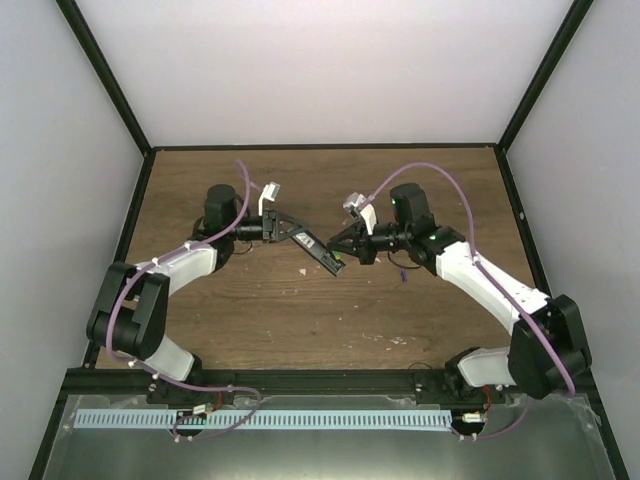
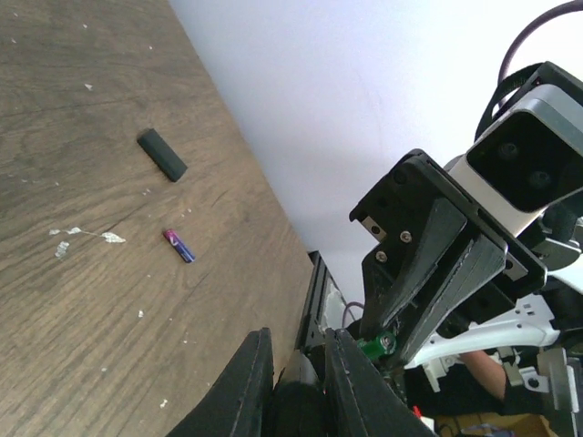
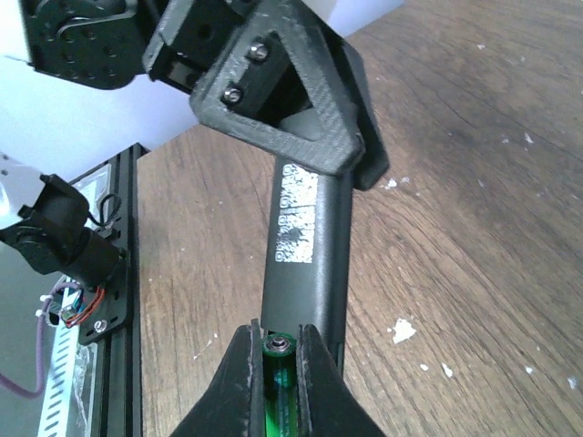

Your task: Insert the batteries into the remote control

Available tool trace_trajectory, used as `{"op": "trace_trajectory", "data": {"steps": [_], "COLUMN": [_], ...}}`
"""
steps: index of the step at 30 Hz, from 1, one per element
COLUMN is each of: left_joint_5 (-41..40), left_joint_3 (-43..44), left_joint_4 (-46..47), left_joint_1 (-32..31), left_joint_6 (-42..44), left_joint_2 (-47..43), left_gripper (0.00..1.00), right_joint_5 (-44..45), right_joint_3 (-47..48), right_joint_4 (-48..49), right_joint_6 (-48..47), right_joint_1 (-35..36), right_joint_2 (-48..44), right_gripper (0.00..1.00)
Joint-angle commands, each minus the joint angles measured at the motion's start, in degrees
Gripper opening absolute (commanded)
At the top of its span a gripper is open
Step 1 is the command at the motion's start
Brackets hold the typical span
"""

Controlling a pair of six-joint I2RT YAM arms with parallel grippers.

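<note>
My left gripper (image 1: 285,228) is shut on the black remote control (image 1: 318,249) and holds it above the table, back side up with a white label (image 3: 299,217). My right gripper (image 1: 338,246) is shut on the green battery (image 3: 279,382), whose tip sits at the remote's open end. In the left wrist view the remote (image 2: 296,405) sits between my fingers and the green battery (image 2: 373,345) shows in the other gripper. The purple-blue battery (image 2: 178,245) lies on the wood table; it also shows in the top view (image 1: 402,275).
A small black battery cover (image 2: 162,155) lies on the table beyond the purple-blue battery. White specks (image 2: 111,238) are scattered on the wood. A black frame rail (image 1: 300,378) runs along the near edge.
</note>
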Motion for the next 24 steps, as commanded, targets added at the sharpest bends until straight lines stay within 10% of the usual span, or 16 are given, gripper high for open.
{"op": "trace_trajectory", "data": {"steps": [1,24], "left_joint_5": [2.4,3.9], "left_joint_3": [2.2,5.2], "left_joint_4": [2.9,-2.8], "left_joint_1": [-0.3,-1.3], "left_joint_6": [-3.1,-0.5], "left_joint_2": [0.6,0.6], "left_gripper": [0.00,0.00], "right_joint_5": [-3.6,2.6], "right_joint_3": [-0.4,-1.1], "right_joint_4": [2.6,-0.6], "right_joint_6": [-2.9,-7.2], "right_joint_1": [1.2,4.0], "right_joint_2": [-2.0,-3.1], "right_gripper": [0.01,0.01]}}
